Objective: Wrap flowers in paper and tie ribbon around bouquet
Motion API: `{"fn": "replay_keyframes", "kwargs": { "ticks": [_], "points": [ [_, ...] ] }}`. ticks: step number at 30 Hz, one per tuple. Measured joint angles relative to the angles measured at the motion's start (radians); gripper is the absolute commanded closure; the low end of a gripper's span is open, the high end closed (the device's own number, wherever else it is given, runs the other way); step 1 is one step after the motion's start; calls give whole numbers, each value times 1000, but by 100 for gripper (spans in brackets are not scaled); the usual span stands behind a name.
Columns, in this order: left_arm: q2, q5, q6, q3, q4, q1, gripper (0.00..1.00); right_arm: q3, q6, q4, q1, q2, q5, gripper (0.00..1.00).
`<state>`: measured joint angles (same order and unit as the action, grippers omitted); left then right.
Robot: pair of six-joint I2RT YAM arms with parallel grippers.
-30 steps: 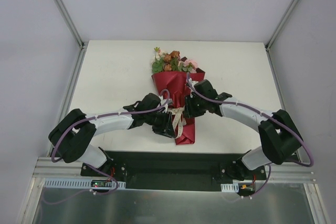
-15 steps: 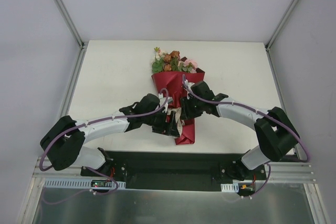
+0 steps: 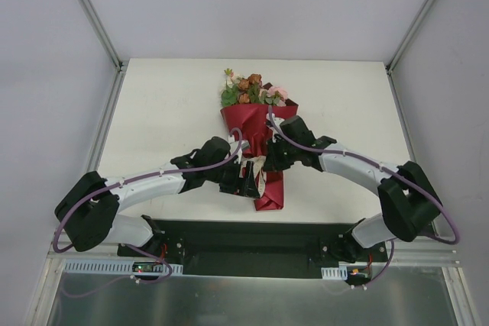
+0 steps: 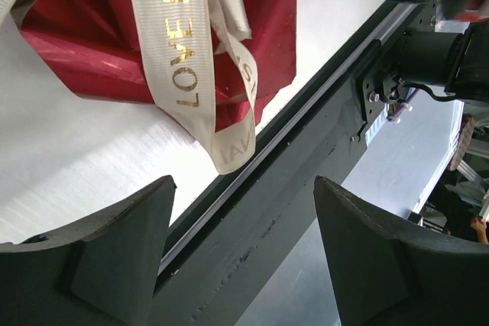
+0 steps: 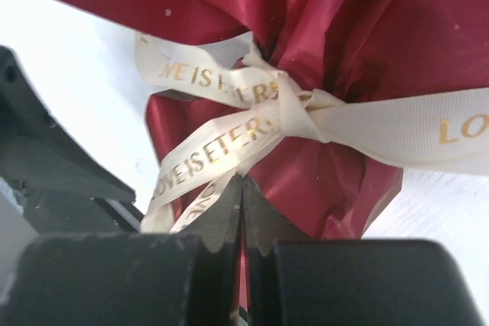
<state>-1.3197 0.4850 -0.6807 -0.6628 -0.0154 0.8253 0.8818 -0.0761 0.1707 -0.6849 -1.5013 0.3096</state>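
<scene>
Ribbon (image 5: 397,131) end beyond right edge

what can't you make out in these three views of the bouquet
- Right wrist view: whether the shut right gripper pinches a tail of the ribbon; its fingers cover the contact.
- Left wrist view: the ribbon's upper run, cut off by the top edge.
- Top view: the knot, too small, partly under the right gripper.
- Every view: stems of the flowers, wrapped inside the paper.
</scene>
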Motion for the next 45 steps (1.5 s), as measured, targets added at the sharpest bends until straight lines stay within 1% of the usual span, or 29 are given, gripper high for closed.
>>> {"fn": "replay_keyframes", "kwargs": {
  "ticks": [8,14,22,28,29,31,32,33,36,39,40,42,45],
  "points": [
    [0,0,0,6,6,0,25,1,-69,74,0,163,41,99],
    [0,2,5,6,6,0,28,-21,-117,156,-23,181,76,100],
    [6,5,19,6,7,0,28,-142,-171,203,-115,286,96,100],
    [-61,4,34,-24,13,9,30,-189,-208,212,-135,317,90,100],
    [-74,2,35,-34,14,19,32,-191,-214,211,-135,323,89,99],
    [-97,-7,38,-55,18,45,35,-193,-229,212,-135,333,89,93],
    [-105,-19,39,-69,25,58,38,-193,-235,212,-135,338,89,85],
    [-114,-30,42,-85,34,71,43,-193,-240,214,-135,344,87,69],
    [-137,-80,56,-135,69,98,49,-192,-256,249,-132,367,46,50],
    [-151,-143,79,-171,101,119,50,-190,-266,306,-111,414,-19,43],
    [-156,-161,87,-182,116,126,50,-190,-270,319,-97,433,-42,42],
    [-169,-201,98,-202,142,139,50,-190,-277,347,-43,478,-80,40],
    [-194,-242,109,-231,180,161,46,-187,-279,370,74,520,-110,38]
  ]
}}
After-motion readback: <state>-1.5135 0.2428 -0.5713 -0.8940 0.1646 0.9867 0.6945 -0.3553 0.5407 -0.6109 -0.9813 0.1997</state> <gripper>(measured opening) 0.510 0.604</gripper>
